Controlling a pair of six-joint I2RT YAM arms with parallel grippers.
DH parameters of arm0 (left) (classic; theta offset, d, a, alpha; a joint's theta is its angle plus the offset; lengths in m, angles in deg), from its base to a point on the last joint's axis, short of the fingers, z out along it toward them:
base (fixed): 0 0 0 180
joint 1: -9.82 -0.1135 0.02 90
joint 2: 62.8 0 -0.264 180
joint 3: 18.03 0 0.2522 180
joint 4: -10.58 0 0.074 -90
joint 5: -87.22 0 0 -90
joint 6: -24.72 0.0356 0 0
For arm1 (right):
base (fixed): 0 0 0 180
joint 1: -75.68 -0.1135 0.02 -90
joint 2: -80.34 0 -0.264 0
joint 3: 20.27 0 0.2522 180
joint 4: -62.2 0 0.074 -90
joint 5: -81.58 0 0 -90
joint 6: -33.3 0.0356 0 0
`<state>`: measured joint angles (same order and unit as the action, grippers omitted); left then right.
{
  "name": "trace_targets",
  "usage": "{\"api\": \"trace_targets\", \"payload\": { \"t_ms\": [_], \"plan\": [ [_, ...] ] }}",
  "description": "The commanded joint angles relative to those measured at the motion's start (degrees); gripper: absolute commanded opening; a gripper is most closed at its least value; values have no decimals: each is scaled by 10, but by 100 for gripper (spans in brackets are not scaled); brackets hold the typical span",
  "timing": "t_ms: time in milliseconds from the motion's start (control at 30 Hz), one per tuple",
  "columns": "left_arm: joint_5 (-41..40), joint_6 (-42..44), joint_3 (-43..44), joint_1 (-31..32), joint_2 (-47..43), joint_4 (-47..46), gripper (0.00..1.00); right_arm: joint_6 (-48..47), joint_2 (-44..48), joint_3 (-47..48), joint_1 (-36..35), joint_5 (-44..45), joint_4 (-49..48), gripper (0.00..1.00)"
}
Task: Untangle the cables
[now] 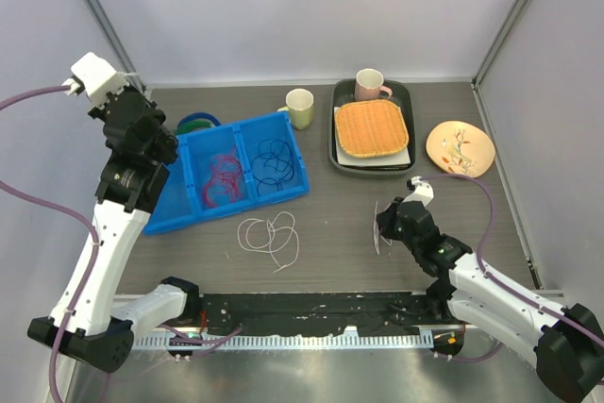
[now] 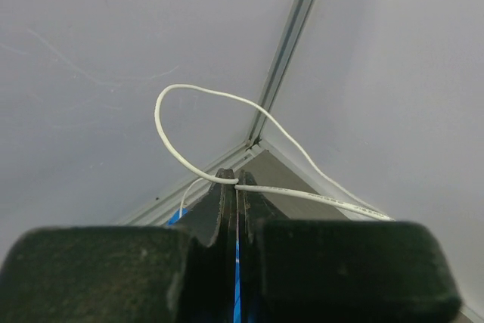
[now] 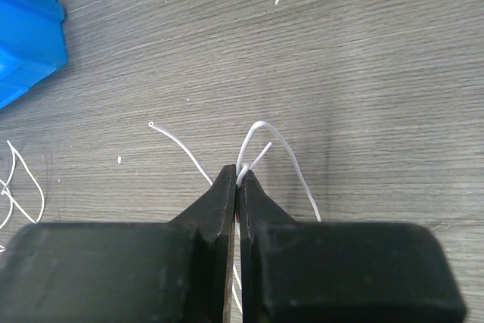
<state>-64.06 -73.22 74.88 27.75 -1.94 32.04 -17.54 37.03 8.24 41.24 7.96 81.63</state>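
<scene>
- R gripper (image 3: 238,175): jaws shut tight on a thin white wire strand (image 3: 261,128), which arcs into a small loop just past the tips. It sits low over the grey wood-grain table (image 3: 363,51), near-right of scene.
- L gripper (image 2: 236,181): jaws also shut, pinching a second thin white wire loop (image 2: 160,107). Arm is raised high at far left, aimed at the wall corner, w/ the loop hanging in air.
- Can't tell if the 2 pinched strands are 1 cable or 2; too thin to trace in the top view.
- Other cables: a loose white wire tangle (image 1: 269,236) lies on the table, just near of the blue plastic divided tray (image 1: 160,209), btw the arms. Red wire loops (image 1: 222,179) sit in one tray compartment, dark blue wire loops (image 1: 276,162) in the one to its right.
- Step, as I judge it: red + dk blue look sorted, so the white ones are in hand. The table tangle is not yet dealt w/.
- Next move prob calls for the L gripper to bring its white wire to the blue tray's empty left compartment and let go.
- Risk: wire looks thin & springy and could slip from the tips.
</scene>
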Motion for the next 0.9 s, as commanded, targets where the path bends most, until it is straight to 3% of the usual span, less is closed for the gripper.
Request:
{"api": "trace_targets", "payload": {
  "t_ms": [0, 300, 567, 867],
  "plan": [
    [-24, -79, -58, -11, -28, 1, 0, -7, 8, -2, -1, 2, -16, 5],
    [-26, -160, -147, -48, -34, 23, 0, -7, -5, -7, -1, -2, -28, 4],
    [2, -212, -147, -86, -38, 64, 0, -9, -5, -9, -1, 1, -32, 4],
    [128, -252, -221, -88, -22, 73, 0, -9, -7, -9, -1, -3, -34, 4]
  ]
}}
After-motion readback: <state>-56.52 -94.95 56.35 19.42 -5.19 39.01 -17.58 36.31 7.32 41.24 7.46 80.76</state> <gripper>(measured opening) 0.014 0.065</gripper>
